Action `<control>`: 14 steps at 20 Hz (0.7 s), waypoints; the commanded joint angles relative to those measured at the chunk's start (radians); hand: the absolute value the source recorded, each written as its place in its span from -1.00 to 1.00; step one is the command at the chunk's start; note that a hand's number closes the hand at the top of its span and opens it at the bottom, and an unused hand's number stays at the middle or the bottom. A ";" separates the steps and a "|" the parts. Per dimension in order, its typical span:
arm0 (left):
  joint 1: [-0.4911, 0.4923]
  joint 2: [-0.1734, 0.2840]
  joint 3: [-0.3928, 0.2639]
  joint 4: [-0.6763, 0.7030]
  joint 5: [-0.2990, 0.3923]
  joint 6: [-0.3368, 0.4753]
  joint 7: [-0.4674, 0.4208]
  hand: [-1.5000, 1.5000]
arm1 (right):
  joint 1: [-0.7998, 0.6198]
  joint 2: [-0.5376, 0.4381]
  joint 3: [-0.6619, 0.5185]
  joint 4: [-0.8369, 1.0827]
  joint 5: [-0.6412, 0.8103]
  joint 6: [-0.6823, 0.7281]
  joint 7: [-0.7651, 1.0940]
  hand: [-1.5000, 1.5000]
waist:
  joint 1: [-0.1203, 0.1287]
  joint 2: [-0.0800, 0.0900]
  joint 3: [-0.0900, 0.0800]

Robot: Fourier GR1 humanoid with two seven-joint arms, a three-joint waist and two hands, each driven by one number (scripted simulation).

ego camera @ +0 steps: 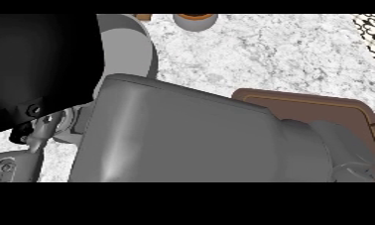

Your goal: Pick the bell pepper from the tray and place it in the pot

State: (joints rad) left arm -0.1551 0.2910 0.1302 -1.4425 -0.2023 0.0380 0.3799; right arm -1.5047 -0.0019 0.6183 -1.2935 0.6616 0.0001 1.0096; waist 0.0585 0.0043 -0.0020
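A broad grey forearm (190,135) lies across the lower middle of the head view and hides most of the counter. Its narrow elbow end (344,149) reaches the right edge, over a brown tray (315,102); the hand is at its left end. Only the tray's far rim and left corner are visible, and no bell pepper shows. A large black shape, apparently my right hand (44,65) seen very close, fills the upper left; a grey rounded part (128,45) sits beside it. A small grey round vessel with an orange inside (195,21) stands at the far edge.
Speckled white counter (256,55) shows between the forearm and the far edge. Patterned floor shows at the top right corner. A brown sliver (143,17) lies left of the round vessel.
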 commanded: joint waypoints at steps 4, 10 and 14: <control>0.005 0.005 0.010 0.014 0.020 -0.028 -0.012 0.00 | -0.073 0.002 0.117 0.248 -0.214 -0.154 -0.034 1.00 | 0.021 0.006 -0.003; -0.016 -0.042 -0.049 -0.008 -0.022 -0.005 0.022 0.00 | -0.020 0.002 0.156 0.370 -0.381 -0.242 -0.077 1.00 | 0.041 0.015 -0.003; -0.068 -0.038 -0.039 0.012 -0.025 0.001 0.034 0.00 | -0.010 0.002 0.209 0.396 -0.491 -0.326 -0.135 -1.00 | 0.055 0.019 -0.004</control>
State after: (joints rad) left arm -0.1972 0.2664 0.1026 -1.4383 -0.2245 0.0390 0.3899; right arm -1.5448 -0.0008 0.7814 -0.9343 0.2630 -0.2336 0.9116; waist 0.1034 0.0187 -0.0029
